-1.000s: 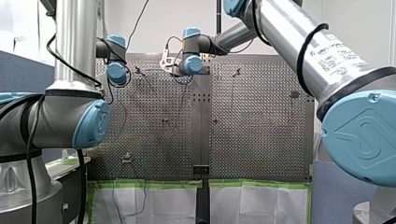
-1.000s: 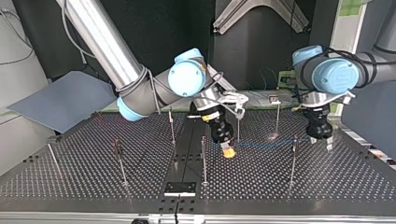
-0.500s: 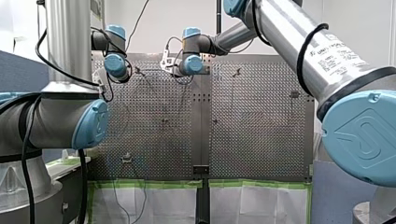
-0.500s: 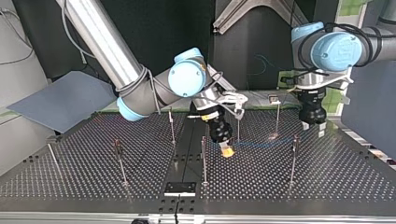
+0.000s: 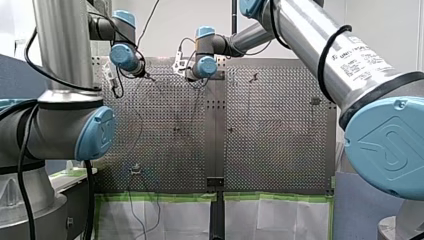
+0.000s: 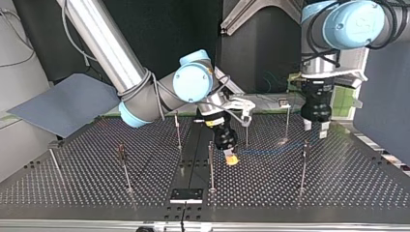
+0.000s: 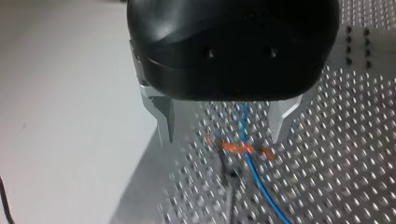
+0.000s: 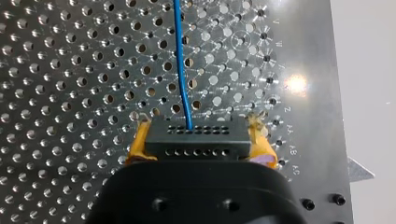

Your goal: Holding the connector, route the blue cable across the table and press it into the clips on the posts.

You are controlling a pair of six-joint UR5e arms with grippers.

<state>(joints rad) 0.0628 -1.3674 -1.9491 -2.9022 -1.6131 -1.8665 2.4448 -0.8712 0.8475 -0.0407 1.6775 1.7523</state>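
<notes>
Blue cable [image 8: 182, 70] leaves connector [image 8: 194, 140], which our right claw [image 6: 232, 158] clamps. In top view it runs toward 3 o'clock to post [image 6: 303, 166]. We judge it seated in orange clip [image 7: 238, 148]. Left claw [image 7: 223, 135] wide, empty, above clip. Other posts [image 6: 211, 164] not yet routed.

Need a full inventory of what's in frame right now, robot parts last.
table: one, perforated metal, under everything
posts: seven visible, thin metal, upright across the table
blue cable: one, runs from the connector out over the table
connector: one, black, between yellow pads
orange clip: one, below the left tool, cable passing through it
grey sheet: one, off the table at the top view's left
left tool: open, metal fingers, above the table
right tool: shut on the connector, low, mid-table
</notes>
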